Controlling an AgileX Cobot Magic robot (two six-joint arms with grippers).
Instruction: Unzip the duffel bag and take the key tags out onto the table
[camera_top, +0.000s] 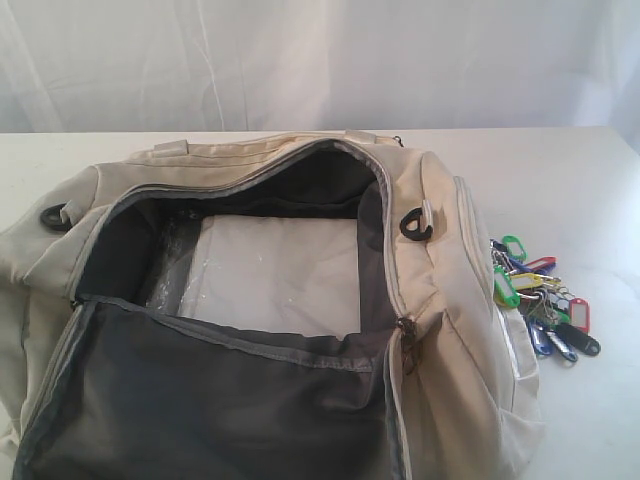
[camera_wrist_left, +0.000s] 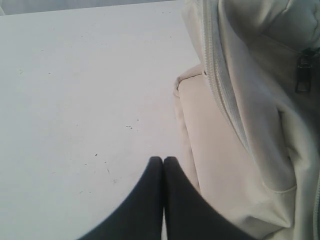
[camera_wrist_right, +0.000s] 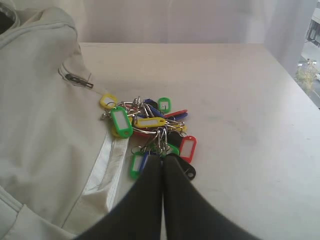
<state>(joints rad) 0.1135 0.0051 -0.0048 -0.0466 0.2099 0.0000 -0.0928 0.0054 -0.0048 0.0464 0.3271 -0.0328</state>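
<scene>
The cream duffel bag (camera_top: 450, 300) lies on the white table (camera_top: 590, 180) with its top unzipped and the flap folded toward the front, so the dark lining shows. The key tags (camera_top: 540, 295) lie in a bunch on the table against the bag's right end. In the right wrist view my right gripper (camera_wrist_right: 163, 158) is shut and empty, its tips just short of the key tags (camera_wrist_right: 145, 122) beside the bag (camera_wrist_right: 45, 110). My left gripper (camera_wrist_left: 163, 160) is shut over bare table (camera_wrist_left: 85, 100) next to the bag's other end (camera_wrist_left: 240, 125). Neither gripper shows in the exterior view.
A pale flat sheet under clear plastic (camera_top: 270, 275) lies in the bottom of the bag. A black D-ring (camera_top: 415, 225) sits on the bag's right shoulder. A white curtain (camera_top: 300, 60) hangs behind the table. The table's right edge (camera_wrist_right: 295, 75) runs well away from the tags.
</scene>
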